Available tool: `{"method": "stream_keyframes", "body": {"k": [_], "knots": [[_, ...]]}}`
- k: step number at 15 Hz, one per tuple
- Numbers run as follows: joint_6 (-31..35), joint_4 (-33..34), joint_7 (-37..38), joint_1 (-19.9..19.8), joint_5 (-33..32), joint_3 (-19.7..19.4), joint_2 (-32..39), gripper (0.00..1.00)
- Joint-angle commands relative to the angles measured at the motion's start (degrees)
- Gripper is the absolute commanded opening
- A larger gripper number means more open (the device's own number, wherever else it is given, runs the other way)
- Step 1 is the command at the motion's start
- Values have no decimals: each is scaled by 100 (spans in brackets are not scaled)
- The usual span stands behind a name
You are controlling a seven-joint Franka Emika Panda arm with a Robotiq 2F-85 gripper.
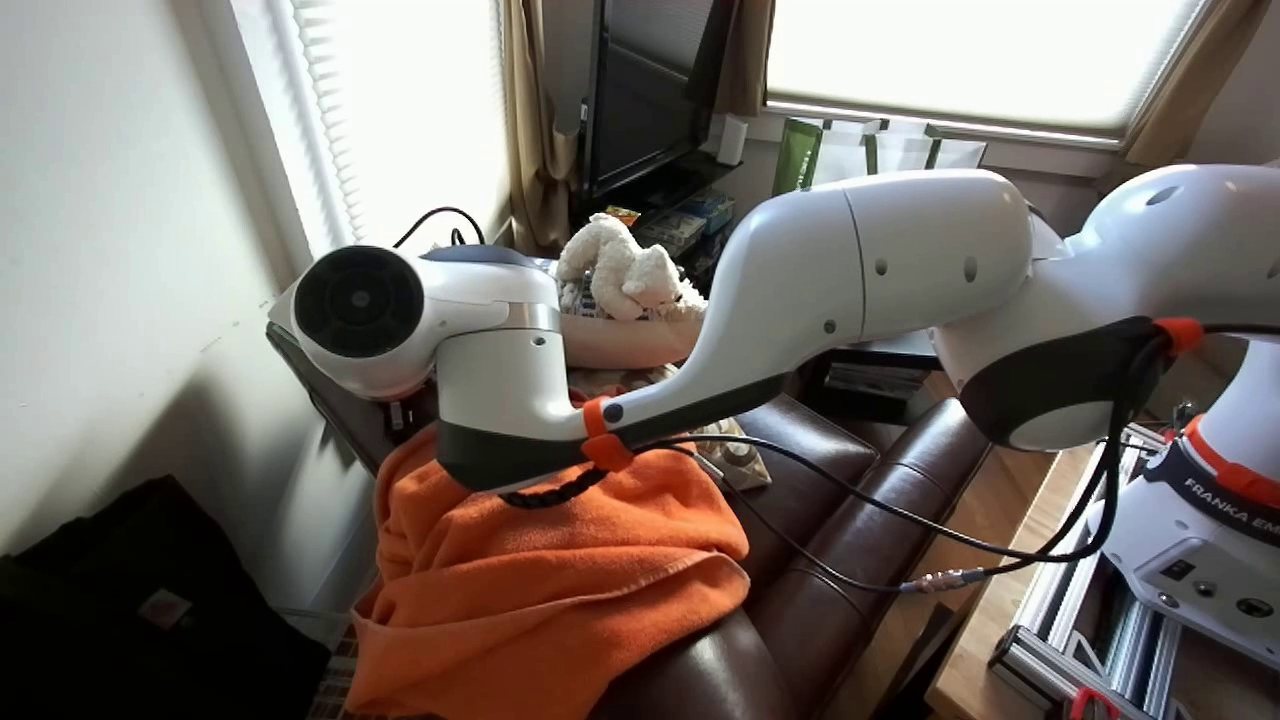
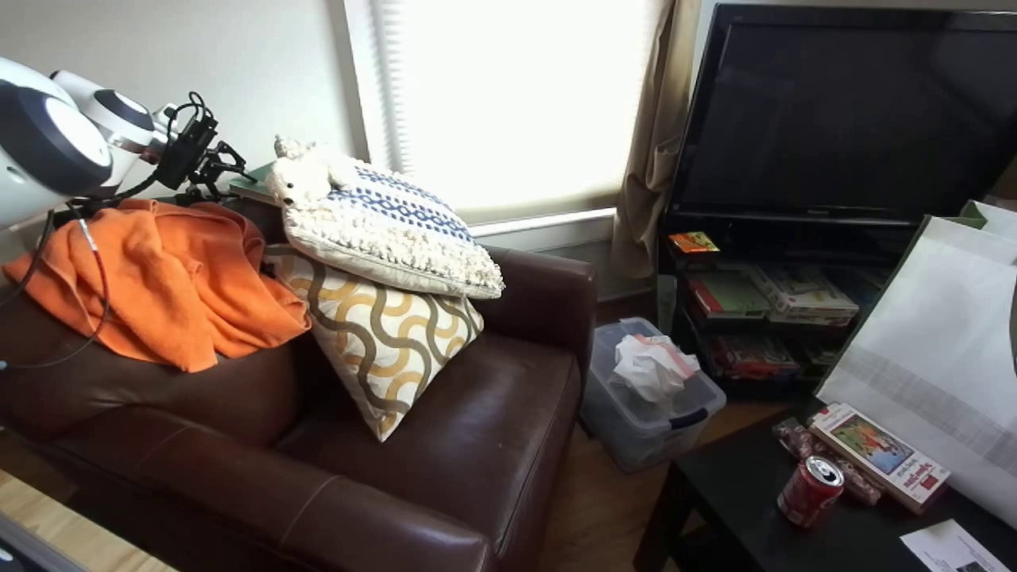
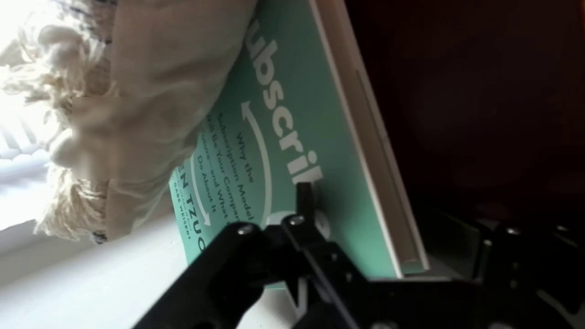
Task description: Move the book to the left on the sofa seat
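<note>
The green hardcover book [image 3: 292, 137] fills the middle of the wrist view, its page edge facing right. A pillow covers part of it. In an exterior view only the book's end [image 2: 253, 187] shows, at the top of the sofa back beside the pillow. The dark brown leather sofa [image 2: 477, 397] also shows in an exterior view [image 1: 830, 580]. My gripper [image 3: 395, 214] is open, one finger over the book's cover and the other beyond its page edge. I cannot tell whether either finger touches it. The gripper also shows in an exterior view [image 2: 226, 171].
An orange blanket [image 2: 175, 286] drapes over the sofa back close to the gripper. A fringed white and blue pillow [image 2: 397, 230] with a white plush animal [image 2: 302, 179] leans on the book. A patterned pillow [image 2: 389, 334] stands below. The wall and window are close behind.
</note>
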Motion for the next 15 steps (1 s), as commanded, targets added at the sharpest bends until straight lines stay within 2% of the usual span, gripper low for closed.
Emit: {"method": "stream_keyframes", "body": {"k": [1, 8, 12, 15], "knots": [[-340, 5, 153, 1, -51, -142, 102, 27], [-854, 12, 497, 187, -225, -429, -126, 15], [-916, 27, 461, 344, -391, -538, -343, 9], [-1303, 86, 374, 530, -603, -675, -579, 7]]}}
